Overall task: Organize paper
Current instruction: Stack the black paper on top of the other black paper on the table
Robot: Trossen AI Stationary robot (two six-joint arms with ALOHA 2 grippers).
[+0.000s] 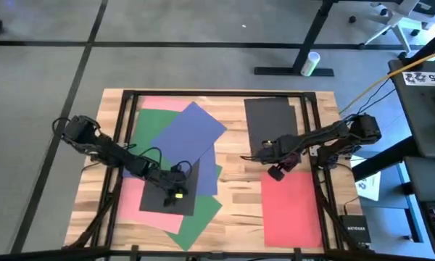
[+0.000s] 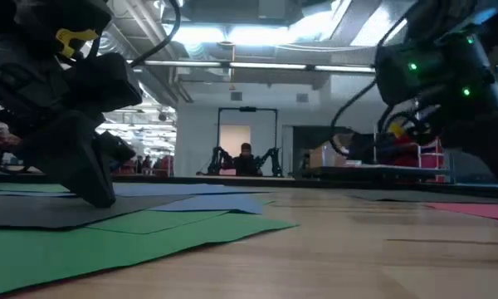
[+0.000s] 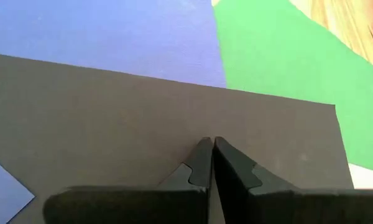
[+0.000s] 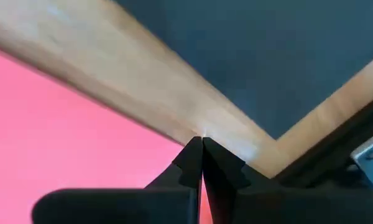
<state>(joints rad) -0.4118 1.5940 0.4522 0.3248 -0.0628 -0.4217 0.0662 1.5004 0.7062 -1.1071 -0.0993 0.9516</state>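
A: Left gripper (image 1: 175,194) state?

B: Fingers pressed together, tips down on the black sheet (image 1: 170,190) in the left pile. Nothing pinched that I can see — the left wrist view shows the closed fingertips (image 3: 206,163) resting on flat black paper, the sheet's far edge running crosswise just ahead of them.

A: What lies around it?

B: Blue sheet (image 1: 180,139) straight ahead past that edge, green sheet (image 1: 200,214) off to one side, pink sheet (image 1: 133,200) peeking from under the black one. All overlapped and fanned out, corners unaligned.

A: Right gripper (image 1: 278,172)?

B: Also closed, holding nothing. It sits over the bare wood strip of the tabletop (image 1: 239,196) between the red sheet (image 1: 293,209) and the second black sheet (image 1: 270,125). The red one lies on the near side of the tip, long axis running front to back of the tabletop; the black one lies on the far side, same orientation.

A: Which arm takes which?

B: My read — the left arm owns the pile, and the right is nearer both loose sheets. The key relation: the red sheet's top edge lies just beside the right fingertips, so sliding it toward the pile looks like the cheapest move.

A: Containers?

B: None — only flat sheets on the wood.
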